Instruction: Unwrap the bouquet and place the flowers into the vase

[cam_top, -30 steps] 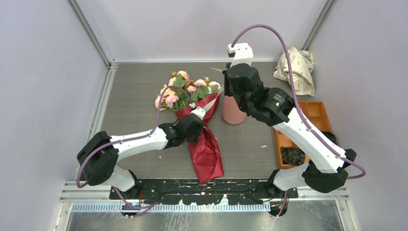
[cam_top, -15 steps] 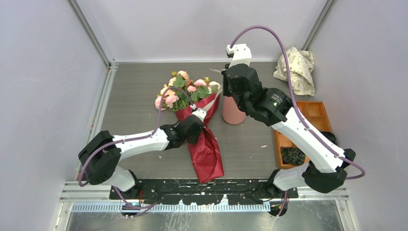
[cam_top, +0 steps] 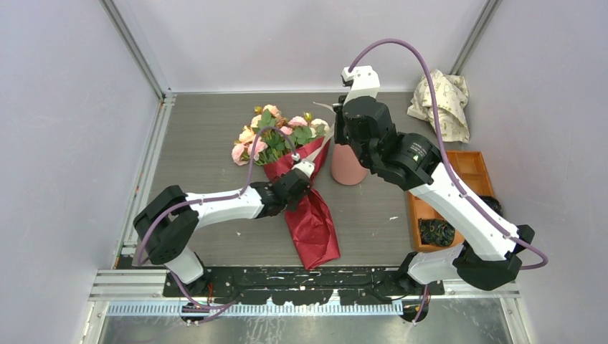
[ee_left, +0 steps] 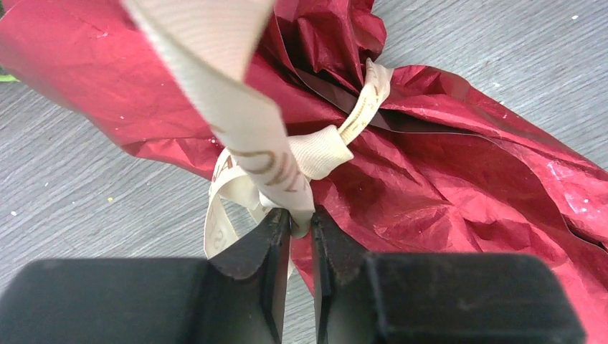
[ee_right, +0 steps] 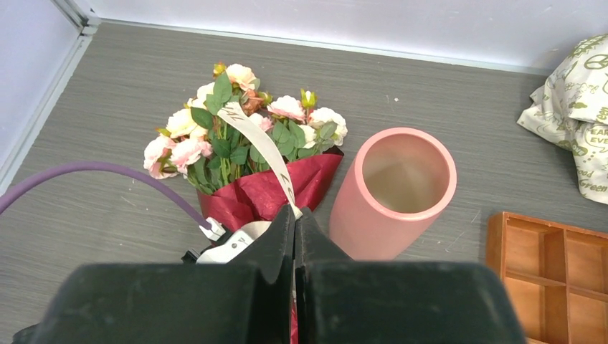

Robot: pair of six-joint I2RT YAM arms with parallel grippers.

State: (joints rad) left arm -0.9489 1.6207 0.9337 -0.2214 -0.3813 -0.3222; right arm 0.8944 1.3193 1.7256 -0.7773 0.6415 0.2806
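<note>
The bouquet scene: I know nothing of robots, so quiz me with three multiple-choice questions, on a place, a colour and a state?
1. Where is the vase? A. upright beside the bouquet B. lying on its side C. lifted in the air
2. The wrapping paper is: A. blue B. dark red C. green
3. The left pincer is: A. wide open B. gripping the vase C. closed on the ribbon
Answers: A, it stands mouth-up next to the bouquet; B, its crinkles are dark red; C, the cream strip sits pinched between its fingers.
</note>
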